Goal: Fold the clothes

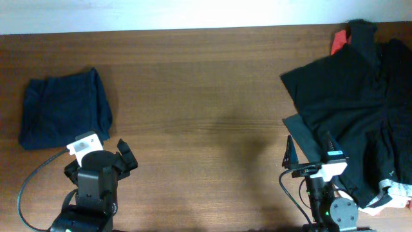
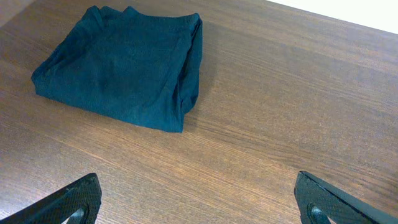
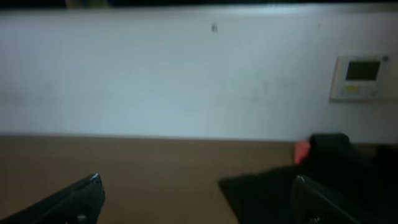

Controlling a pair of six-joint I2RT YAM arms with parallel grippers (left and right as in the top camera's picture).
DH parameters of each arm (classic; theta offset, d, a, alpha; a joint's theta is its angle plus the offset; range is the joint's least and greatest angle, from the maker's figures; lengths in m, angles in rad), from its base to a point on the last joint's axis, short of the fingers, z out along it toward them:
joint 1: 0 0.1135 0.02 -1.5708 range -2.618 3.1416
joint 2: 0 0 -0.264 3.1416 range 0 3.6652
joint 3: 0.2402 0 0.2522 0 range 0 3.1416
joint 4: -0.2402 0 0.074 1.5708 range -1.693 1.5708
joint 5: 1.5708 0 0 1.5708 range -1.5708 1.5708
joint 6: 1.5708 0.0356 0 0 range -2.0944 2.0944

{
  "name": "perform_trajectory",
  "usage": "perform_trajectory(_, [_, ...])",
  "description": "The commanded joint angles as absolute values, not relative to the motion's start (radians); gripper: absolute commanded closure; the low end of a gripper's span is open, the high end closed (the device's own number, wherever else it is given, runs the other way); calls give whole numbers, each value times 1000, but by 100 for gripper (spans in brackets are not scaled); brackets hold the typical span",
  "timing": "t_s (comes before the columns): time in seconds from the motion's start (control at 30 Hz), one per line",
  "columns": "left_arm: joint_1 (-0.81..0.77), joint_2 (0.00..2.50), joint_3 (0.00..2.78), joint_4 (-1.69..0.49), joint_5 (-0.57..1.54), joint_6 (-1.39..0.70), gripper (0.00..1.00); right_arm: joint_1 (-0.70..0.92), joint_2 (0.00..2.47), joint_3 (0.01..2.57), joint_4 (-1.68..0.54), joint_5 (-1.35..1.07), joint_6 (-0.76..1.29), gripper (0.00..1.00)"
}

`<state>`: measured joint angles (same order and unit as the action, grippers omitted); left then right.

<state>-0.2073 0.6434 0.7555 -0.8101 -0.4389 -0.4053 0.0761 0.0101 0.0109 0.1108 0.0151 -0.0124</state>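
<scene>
A dark navy garment (image 1: 63, 108) lies folded in a compact rectangle at the far left of the wooden table; it also shows in the left wrist view (image 2: 124, 65). My left gripper (image 1: 109, 156) is open and empty, just in front and right of the folded garment (image 2: 199, 205). A heap of black garments (image 1: 354, 109) lies unfolded at the right, with a red piece (image 1: 338, 42) at the back and white fabric (image 1: 399, 188) at the front right. My right gripper (image 1: 309, 153) is open and empty at the heap's front left edge (image 3: 196, 202).
The wooden table (image 1: 206, 96) runs between the folded garment and the heap. A white wall (image 3: 186, 74) stands behind the table, with a wall control panel (image 3: 360, 78) at the right. A cable (image 1: 29, 183) loops beside the left arm.
</scene>
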Motion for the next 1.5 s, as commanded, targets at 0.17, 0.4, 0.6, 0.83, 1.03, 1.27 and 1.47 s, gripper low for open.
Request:
perform_trajectory(0.17, [-207, 639, 756, -809, -450, -411, 1, 59, 3, 6, -82, 16, -134, 1])
perform_trajectory(0.4, [-207, 639, 756, -809, -450, -411, 1, 59, 4, 6, -82, 16, -134, 1])
perform_trajectory(0.6, [-207, 627, 756, -809, -450, -411, 1, 59, 4, 6, -82, 16, -134, 1])
perform_trajectory(0.83, [7, 221, 202, -174, -20, -251, 1, 59, 4, 6, -83, 16, -134, 1])
perform_trajectory(1.03, [-6, 5, 9, -80, -56, -110, 1, 59, 4, 6, -82, 16, -134, 1])
perform_trajectory(1.27, [-7, 6, 9, -80, -48, -110, 1, 59, 4, 6, -82, 16, -134, 1])
perform_trajectory(1.47, [-7, 6, 9, -80, -48, -110, 1, 59, 4, 6, -82, 16, -134, 1])
